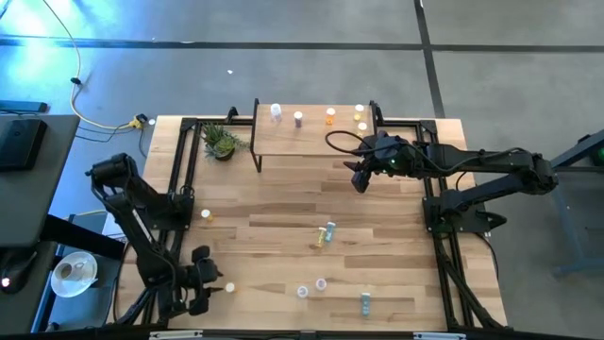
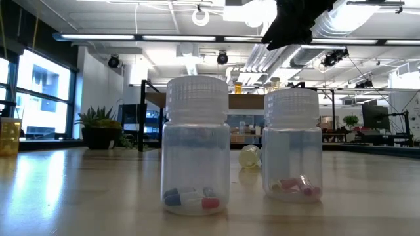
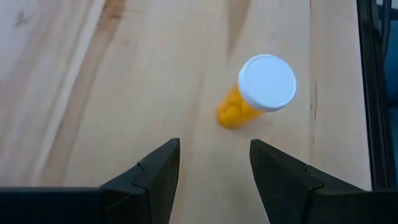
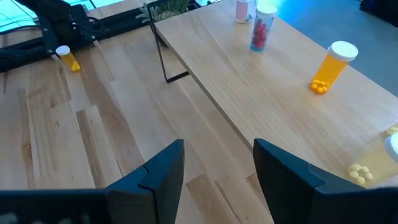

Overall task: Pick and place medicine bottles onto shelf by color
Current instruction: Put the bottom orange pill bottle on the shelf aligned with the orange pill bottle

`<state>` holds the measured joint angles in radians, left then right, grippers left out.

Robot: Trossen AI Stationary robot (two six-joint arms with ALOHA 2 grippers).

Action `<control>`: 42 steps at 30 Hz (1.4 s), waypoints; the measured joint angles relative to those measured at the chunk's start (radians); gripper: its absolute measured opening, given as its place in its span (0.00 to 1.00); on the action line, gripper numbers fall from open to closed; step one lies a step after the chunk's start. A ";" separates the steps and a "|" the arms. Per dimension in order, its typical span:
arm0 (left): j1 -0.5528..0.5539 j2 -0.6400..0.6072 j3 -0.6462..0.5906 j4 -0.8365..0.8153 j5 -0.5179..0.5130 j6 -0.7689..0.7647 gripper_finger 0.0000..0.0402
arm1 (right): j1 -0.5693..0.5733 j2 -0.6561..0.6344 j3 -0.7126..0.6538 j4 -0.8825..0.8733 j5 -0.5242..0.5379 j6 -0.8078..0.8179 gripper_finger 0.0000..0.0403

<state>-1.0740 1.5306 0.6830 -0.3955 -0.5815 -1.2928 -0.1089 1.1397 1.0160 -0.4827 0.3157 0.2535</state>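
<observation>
An orange bottle with a white cap (image 3: 258, 90) stands upright on the table near its left near corner (image 1: 229, 287). My left gripper (image 3: 214, 155) is open just short of it, slanting down, touching nothing (image 1: 206, 286). My right gripper (image 4: 217, 155) hovers open and empty above the table off the shelf's right front corner (image 1: 360, 179). The low wooden shelf (image 1: 311, 140) carries several bottles: pink ones (image 4: 261, 28) toward its left and orange and yellow ones (image 4: 333, 65) toward its right. More bottles stand or lie on the table (image 1: 327, 233), two of them close in the low view (image 2: 195, 144).
A small potted plant (image 1: 221, 142) stands left of the shelf. Another orange bottle (image 1: 206, 215) sits at the table's left side. Loose bottles lie near the middle (image 1: 321, 282) and the near edge (image 1: 365, 302). Black frame rails (image 1: 184, 170) run along both table sides.
</observation>
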 joint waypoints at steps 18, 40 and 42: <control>0.000 0.146 0.000 0.180 -0.095 0.005 0.46 | 0.000 0.000 0.000 0.003 -0.005 0.000 0.46; 0.026 0.242 0.002 0.295 -0.179 -0.031 0.40 | 0.000 0.000 0.000 0.002 -0.036 0.000 0.46; 0.026 0.241 0.002 0.294 -0.178 -0.038 0.36 | 0.000 0.000 0.000 0.002 -0.038 0.000 0.46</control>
<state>-1.0485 1.7718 0.6848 -0.1012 -0.7594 -1.3308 -0.1085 1.1397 1.0157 -0.4808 0.2779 0.2536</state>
